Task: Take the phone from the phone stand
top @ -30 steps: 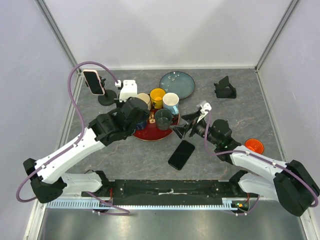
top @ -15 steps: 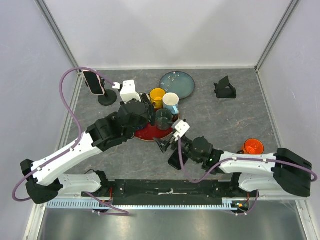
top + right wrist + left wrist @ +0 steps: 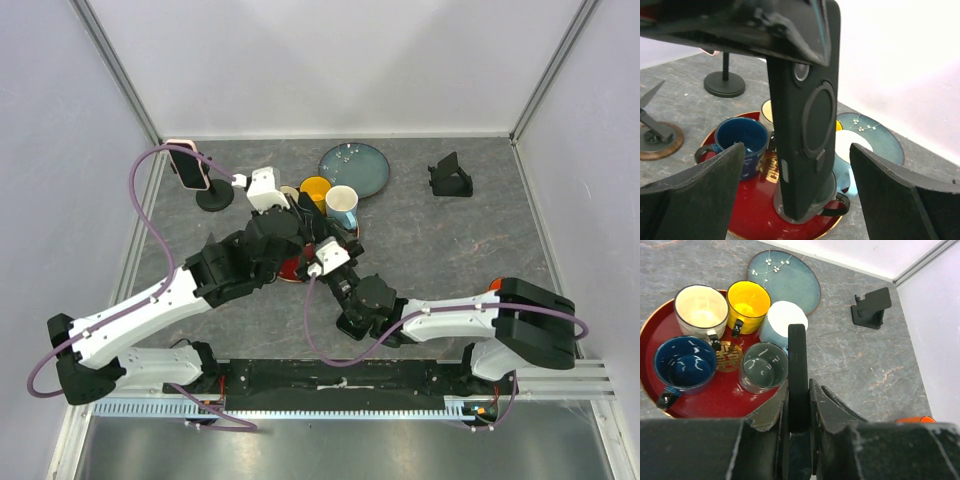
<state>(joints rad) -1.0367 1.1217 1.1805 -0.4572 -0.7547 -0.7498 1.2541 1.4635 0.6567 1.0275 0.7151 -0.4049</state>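
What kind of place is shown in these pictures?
Most likely a robot test cell in a lab. White panel walls in metal frames enclose the grey table, two robot arms are mounted at its near edge, and a red tray of mugs looks like a prop.

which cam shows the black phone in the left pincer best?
Right wrist: the black phone shows its whole back, close up, held from above by the left pincer. Left wrist sees only its thin edge. Top view buries it among the arms.
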